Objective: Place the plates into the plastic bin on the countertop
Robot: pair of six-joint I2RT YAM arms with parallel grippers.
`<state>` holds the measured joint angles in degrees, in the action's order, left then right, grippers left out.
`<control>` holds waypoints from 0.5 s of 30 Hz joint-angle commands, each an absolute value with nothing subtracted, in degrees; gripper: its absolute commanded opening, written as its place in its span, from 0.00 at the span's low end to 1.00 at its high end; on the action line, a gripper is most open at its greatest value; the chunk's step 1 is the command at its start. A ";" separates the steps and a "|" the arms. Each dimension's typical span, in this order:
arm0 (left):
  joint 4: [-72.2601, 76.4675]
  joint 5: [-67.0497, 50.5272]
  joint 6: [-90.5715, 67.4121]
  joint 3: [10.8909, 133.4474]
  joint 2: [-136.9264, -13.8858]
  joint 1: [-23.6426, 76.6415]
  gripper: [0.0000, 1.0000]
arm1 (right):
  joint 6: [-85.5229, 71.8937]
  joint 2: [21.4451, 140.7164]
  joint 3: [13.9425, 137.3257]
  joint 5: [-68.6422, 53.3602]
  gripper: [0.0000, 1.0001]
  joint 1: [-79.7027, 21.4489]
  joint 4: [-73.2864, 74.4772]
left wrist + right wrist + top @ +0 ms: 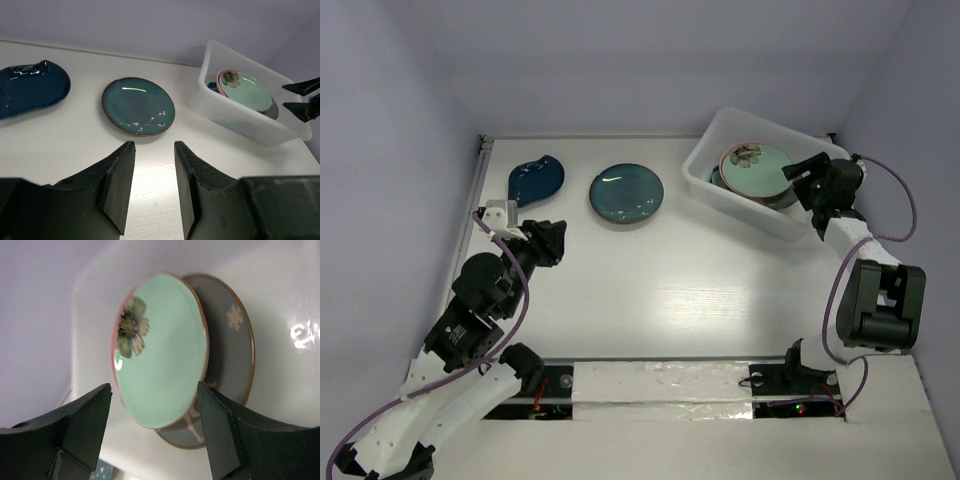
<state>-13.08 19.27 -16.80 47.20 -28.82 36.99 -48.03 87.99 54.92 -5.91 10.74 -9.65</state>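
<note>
Plastic bin, pale green plate atop grey plate inside

Pale green flowered plate tilted on stack in plastic bin, dark teal plate, navy leaf dish flat on countertop

Both arms out, jaws apart.
L black two-finger gripper high, mid-left, fingers parted; R black two-finger gripper stretched far right, wrist bent, fingers wide.
</note>
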 commanded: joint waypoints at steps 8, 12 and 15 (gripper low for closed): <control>-10.63 17.93 -17.84 47.02 -31.99 36.04 0.33 | -49.22 68.40 44.92 -2.01 0.61 10.55 -15.64; -10.99 16.88 -19.51 48.16 -35.41 35.51 0.23 | -50.45 59.17 37.11 -8.43 0.00 9.68 -19.51; -11.43 15.56 -21.00 49.39 -39.19 35.51 0.04 | -48.70 52.57 35.25 -12.03 0.00 6.43 -18.55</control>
